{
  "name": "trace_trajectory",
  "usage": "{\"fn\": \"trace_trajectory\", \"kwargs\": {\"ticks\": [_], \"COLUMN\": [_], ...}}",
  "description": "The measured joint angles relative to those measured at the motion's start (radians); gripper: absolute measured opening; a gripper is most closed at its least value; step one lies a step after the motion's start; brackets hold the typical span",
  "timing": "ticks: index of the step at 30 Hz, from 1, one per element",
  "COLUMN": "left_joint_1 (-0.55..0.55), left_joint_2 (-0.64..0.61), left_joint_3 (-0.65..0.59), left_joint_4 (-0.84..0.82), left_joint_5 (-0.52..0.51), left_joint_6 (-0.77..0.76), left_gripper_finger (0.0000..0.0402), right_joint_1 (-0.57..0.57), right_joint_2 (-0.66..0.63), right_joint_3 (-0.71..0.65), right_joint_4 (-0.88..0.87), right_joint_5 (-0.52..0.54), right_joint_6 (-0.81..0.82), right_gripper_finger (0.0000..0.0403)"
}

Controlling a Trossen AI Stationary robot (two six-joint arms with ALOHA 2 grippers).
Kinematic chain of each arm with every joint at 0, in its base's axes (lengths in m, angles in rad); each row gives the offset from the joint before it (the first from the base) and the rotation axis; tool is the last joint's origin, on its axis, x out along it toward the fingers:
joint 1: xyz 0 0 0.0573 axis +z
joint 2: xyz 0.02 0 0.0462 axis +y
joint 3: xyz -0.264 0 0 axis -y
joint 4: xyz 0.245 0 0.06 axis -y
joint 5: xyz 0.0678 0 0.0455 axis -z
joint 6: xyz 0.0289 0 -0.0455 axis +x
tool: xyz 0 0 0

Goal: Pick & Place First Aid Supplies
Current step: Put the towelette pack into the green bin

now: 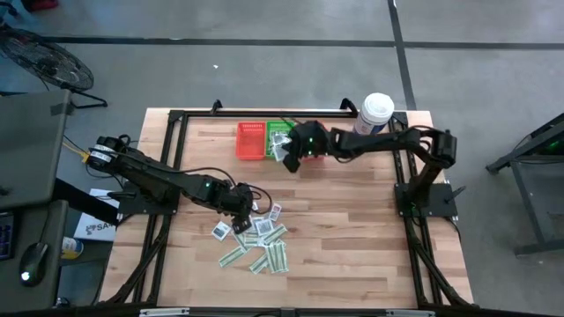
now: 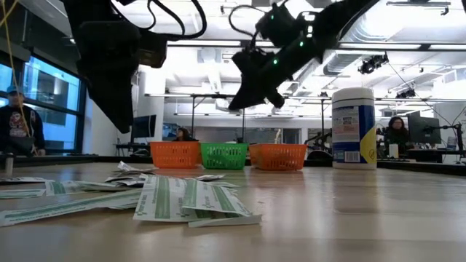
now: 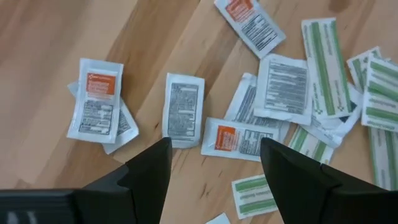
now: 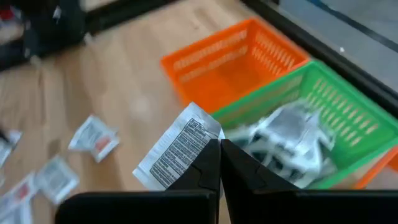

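my right gripper (image 4: 219, 163) clenched on white packet (image 4: 177, 149) | green basket (image 4: 348, 118) just beyond its tips | left gripper (image 3: 214, 171) released over packet pile (image 1: 256, 242)

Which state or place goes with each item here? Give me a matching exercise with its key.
Column one:
1. left claw
2. right claw
3. green basket
4. white tub

Column two:
A. standing at the table's far edge, beside the right arm
B. open, hovering above the scattered packets
C. already holding several white packets
D. shut on a white printed packet, near the baskets

Pairs: 1-B, 2-D, 3-C, 4-A
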Motion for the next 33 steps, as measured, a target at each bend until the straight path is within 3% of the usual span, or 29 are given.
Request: {"fn": "trace_trajectory", "kwargs": {"ticks": [6,15,26,33], "left_joint_1": [0.001,0.001,0.046,0.046], "left_joint_2": [-0.025,-0.187,-0.514,-0.693], "left_joint_3": [-0.001,-0.004,-0.331,-0.407], "left_joint_4": [-0.011,-0.088,0.3,0.331], "left_joint_5": [-0.082,-0.227,-0.181,-0.183], "left_joint_6": [0.004,0.009,0.009,-0.019], "left_gripper_finger": [0.024,0.024,0.024,0.024], "right_joint_1": [-0.084,-0.128,-0.146,-0.155], "right_joint_2": [0.053,0.068,0.158,0.217], "right_joint_3": [0.0,0.0,0.09,0.236], "right_joint_4": [0.045,0.167,0.14,-0.074], "right_joint_5": [-0.069,-0.08,-0.083,-0.05], "right_joint_6": [0.018,0.044,0.064,0.061], "right_gripper_finger": [0.0,0.0,0.0,0.0]}}
